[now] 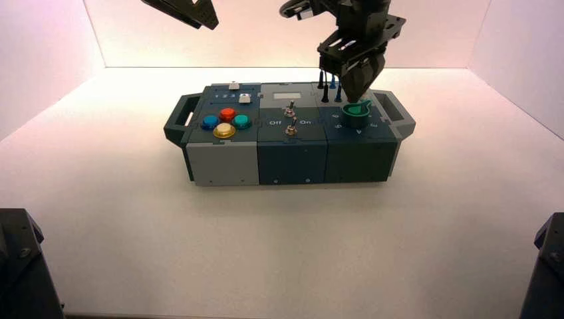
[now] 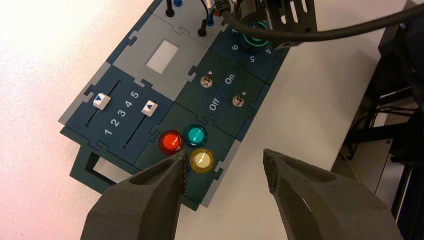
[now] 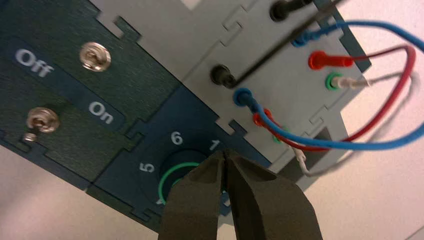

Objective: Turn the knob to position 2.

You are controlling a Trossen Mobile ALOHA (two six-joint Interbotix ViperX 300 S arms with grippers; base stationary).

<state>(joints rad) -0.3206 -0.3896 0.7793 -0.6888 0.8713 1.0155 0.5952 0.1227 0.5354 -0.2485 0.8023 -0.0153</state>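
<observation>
The knob [image 1: 356,114], with a black base and green pointer top, sits on the right end of the box [image 1: 226,163]. My right gripper [image 1: 360,90] hangs just above the knob's back edge, fingers shut together. In the right wrist view the shut fingers [image 3: 200,200] cover most of the knob; only its green ring [image 3: 166,177] shows, with numerals 5, 6 and 1 beside it. The numeral 2 is hidden behind the fingers. My left gripper [image 2: 225,172] is open and empty, held high over the box's left front corner near the yellow button [image 2: 201,160].
Red [image 1: 227,113], blue [image 1: 209,122], teal [image 1: 241,121] and yellow [image 1: 224,130] buttons sit on the left. Two toggle switches [image 1: 290,119] stand mid-box by "Off" and "On". Two sliders [image 2: 101,101] flank a 1-5 numeral row. Plugged wires [image 3: 350,75] rise behind the knob.
</observation>
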